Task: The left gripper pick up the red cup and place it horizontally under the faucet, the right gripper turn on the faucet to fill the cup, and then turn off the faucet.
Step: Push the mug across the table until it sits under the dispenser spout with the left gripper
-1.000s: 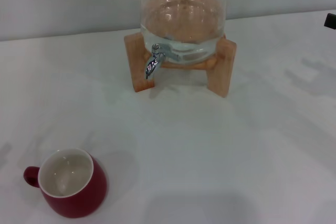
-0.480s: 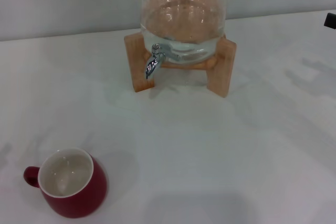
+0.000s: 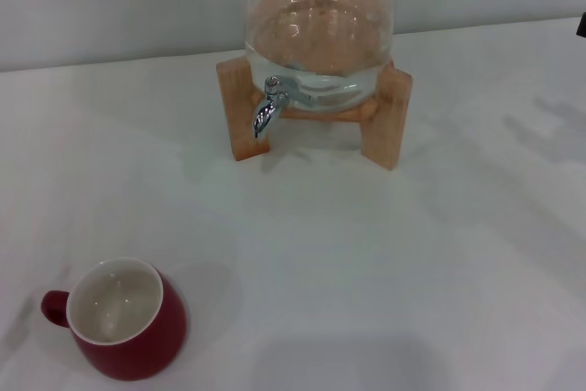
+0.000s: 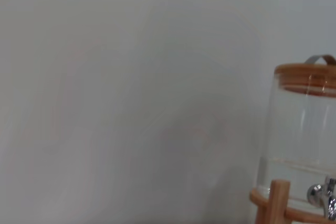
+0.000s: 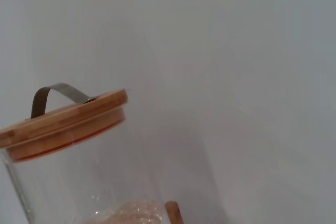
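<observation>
The cup (image 3: 126,320) sits upright near the front left of the table (image 3: 366,254), well apart from the faucet (image 3: 266,107); dark red and rounded outside, glossy white inside, its small loop handle pointing to the robot's left; only the head view catches it.

The faucet is a shiny chrome spigot with a downturned spout, sticking out of the jar (image 3: 320,29) toward the front left; the left wrist view picks up just a chrome glimpse of it (image 4: 323,196) at the picture's edge.

The jar is clear glass, round-bellied, resting on a pale wooden stand (image 3: 389,121) with blocky legs; the head view crops its top, but both wrist views show the flat wooden lid (image 5: 65,121) with a thin metal strap handle (image 5: 55,94) arched over it; the left wrist view also shows a water line low in the glass (image 4: 296,163) and one wooden post of the stand (image 4: 278,200).

The table is plain white and smooth; a pale wall (image 4: 131,87) fills the background of both wrist views.

A dark sliver at the head view's right edge may be the right gripper, too little to judge; the right gripper is wide open; the left gripper does not show its fingers anywhere, so whether they are wide or narrow I cannot tell; nothing holds the cup.
</observation>
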Available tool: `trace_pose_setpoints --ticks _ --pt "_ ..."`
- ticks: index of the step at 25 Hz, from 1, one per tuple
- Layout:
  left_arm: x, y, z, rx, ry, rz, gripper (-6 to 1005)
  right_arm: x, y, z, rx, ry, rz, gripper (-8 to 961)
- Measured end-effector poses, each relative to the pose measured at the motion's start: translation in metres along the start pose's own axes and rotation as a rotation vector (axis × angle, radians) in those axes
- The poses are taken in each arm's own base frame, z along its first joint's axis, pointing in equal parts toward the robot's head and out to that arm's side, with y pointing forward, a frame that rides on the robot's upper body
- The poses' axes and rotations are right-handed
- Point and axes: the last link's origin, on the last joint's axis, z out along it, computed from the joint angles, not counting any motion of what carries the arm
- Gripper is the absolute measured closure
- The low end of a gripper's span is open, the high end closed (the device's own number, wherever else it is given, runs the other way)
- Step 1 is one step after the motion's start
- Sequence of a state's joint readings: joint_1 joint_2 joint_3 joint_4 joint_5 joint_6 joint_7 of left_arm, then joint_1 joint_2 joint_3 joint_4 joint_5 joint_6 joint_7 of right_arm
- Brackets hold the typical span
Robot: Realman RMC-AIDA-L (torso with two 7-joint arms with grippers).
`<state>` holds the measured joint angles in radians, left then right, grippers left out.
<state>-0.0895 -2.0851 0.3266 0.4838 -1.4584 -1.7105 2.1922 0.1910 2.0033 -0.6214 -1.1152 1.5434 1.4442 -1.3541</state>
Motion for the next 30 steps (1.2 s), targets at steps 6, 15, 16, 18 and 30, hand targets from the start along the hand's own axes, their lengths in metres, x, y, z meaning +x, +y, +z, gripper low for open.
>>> trace_pose_setpoints --ticks 6,15,16,18,30 --pt "-0.022 0.014 -0.015 0.082 0.019 0.061 154 -0.003 -0.003 0.0 0.012 -0.014 0.0 233" --pt "-0.038 0.021 -0.019 0.145 0.006 0.088 155 -0.004 -0.003 0.0 0.011 -0.025 0.009 232" --pt "-0.039 0.022 -0.018 0.147 0.003 0.093 155 -0.004 -0.003 0.0 0.012 -0.029 0.012 232" --pt "-0.04 0.021 -0.017 0.15 -0.004 0.098 155 -0.004 -0.004 -0.002 0.013 -0.037 0.017 232" --pt "-0.053 0.025 0.004 0.107 -0.074 0.135 155 -0.004 -0.005 -0.002 0.015 -0.046 0.028 232"
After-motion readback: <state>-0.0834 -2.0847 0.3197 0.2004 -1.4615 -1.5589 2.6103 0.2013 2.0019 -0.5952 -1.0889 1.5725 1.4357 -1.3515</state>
